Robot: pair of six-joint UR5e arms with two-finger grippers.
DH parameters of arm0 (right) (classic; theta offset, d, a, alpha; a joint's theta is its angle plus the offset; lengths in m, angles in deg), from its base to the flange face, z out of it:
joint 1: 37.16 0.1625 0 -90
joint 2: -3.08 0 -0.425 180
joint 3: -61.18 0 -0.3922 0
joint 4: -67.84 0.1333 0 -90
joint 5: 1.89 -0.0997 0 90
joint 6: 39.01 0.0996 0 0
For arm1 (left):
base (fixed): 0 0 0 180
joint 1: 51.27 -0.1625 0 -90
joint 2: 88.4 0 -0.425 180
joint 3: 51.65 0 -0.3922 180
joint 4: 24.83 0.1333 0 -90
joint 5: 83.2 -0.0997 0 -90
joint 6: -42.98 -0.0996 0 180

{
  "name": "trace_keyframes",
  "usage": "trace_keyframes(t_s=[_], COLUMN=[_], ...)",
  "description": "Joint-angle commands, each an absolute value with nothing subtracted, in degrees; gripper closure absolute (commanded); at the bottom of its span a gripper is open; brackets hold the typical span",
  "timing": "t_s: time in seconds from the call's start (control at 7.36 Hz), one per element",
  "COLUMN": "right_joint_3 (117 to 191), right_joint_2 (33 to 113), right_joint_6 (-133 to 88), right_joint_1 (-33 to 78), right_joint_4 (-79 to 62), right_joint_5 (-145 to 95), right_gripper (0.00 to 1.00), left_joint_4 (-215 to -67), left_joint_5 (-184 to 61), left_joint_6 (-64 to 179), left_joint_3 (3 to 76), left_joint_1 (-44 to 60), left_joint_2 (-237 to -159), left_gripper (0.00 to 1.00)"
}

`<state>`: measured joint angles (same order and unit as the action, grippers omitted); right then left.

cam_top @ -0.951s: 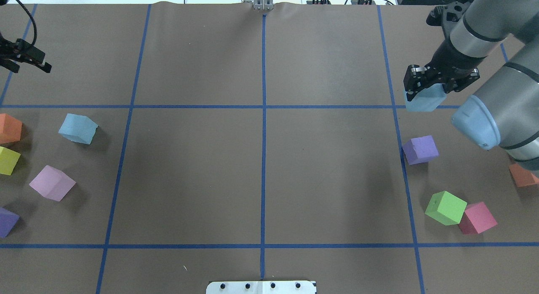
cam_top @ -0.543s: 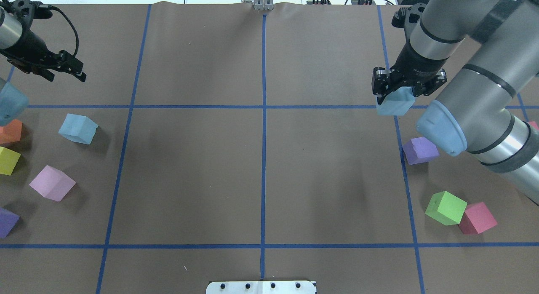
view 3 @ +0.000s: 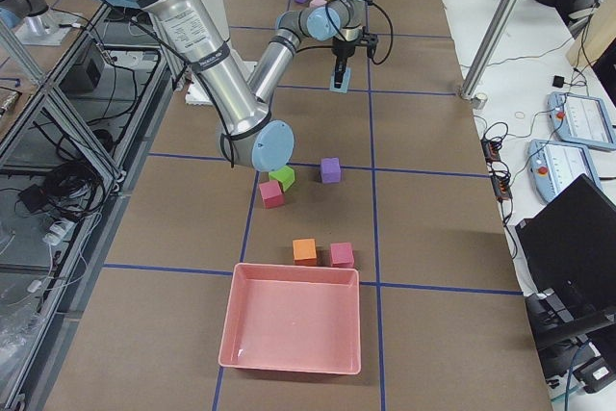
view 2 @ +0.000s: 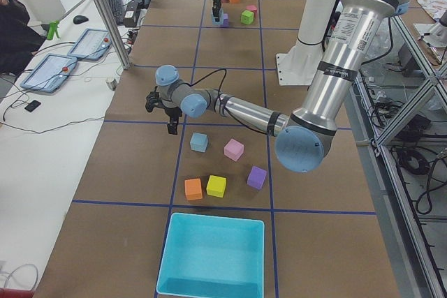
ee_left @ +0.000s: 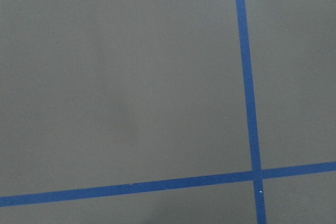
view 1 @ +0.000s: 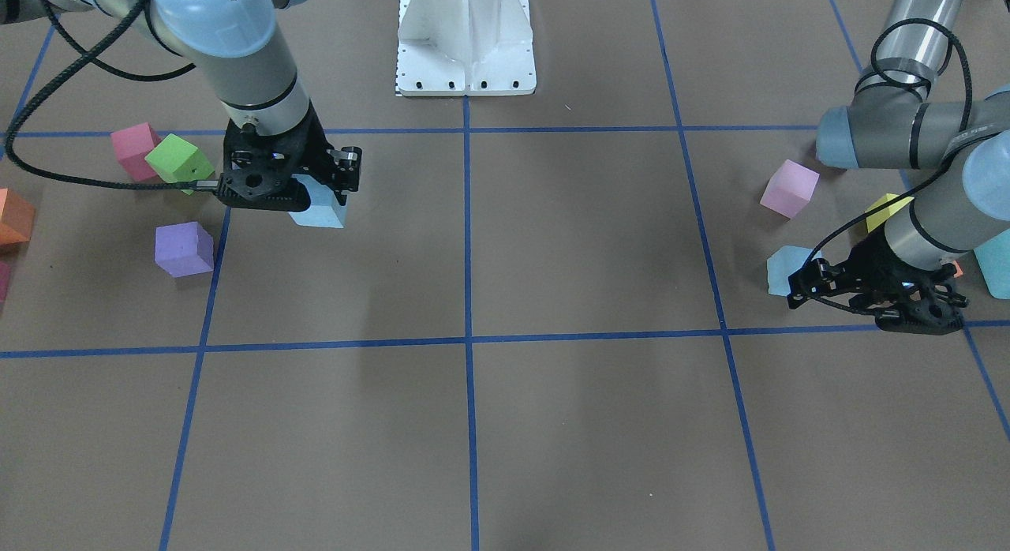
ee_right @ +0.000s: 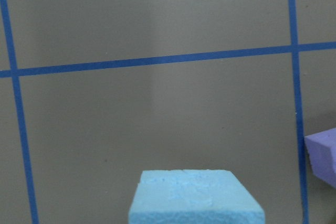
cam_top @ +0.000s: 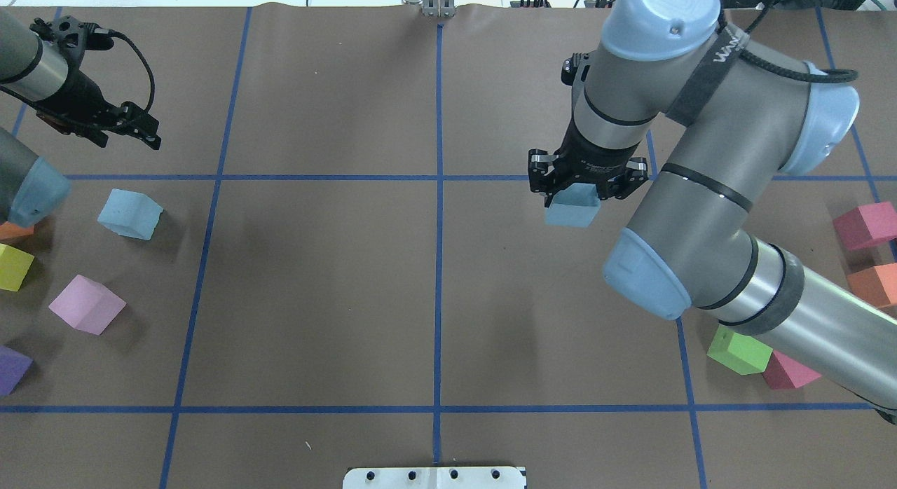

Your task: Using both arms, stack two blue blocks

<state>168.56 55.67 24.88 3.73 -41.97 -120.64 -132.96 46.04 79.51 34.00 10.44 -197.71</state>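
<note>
One pale blue block [cam_top: 572, 210] is held in my right gripper [cam_top: 579, 186], which is shut on it well above the table, right of the centre line. It also shows in the front view [view 1: 322, 213] and low in the right wrist view [ee_right: 194, 196]. The other blue block [cam_top: 130, 214] lies on the table at the left, but at the right in the front view [view 1: 783, 268]. My left gripper [cam_top: 144, 129] is open and empty, beyond that block and apart from it. The left wrist view shows only bare table and tape lines.
Orange, yellow [cam_top: 12, 267], pink [cam_top: 87, 305] and purple cubes lie by the left edge. Green [cam_top: 737, 350], red-pink [cam_top: 866, 225] and orange cubes lie at the right, and a purple cube [view 1: 184, 249] near my right arm. A turquoise box [view 2: 213, 256] and a pink tray [view 3: 294, 320] stand at the table's ends.
My right gripper has carried its blue block left, toward the table's centre line. My left gripper has moved right and slightly nearer the lying blue block.
</note>
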Motion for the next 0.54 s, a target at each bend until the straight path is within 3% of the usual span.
trace_keyframes(t_s=[0.0, 0.41], right_joint_3=[166.6, 166.5], right_joint_2=[55.1, 56.2], right_joint_6=[30.7, 31.7], right_joint_1=[-1.8, -5.1], right_joint_4=[-37.2, -36.1], right_joint_5=[-116.5, -113.9], right_gripper=[0.42, 0.42], left_joint_4=[-136.7, -138.0], left_joint_5=[45.5, 45.3], left_joint_6=[79.4, 79.2], left_joint_3=[34.0, 34.9], left_joint_1=[10.2, 9.6], left_joint_2=[-195.4, -193.3], left_gripper=[0.02, 0.02])
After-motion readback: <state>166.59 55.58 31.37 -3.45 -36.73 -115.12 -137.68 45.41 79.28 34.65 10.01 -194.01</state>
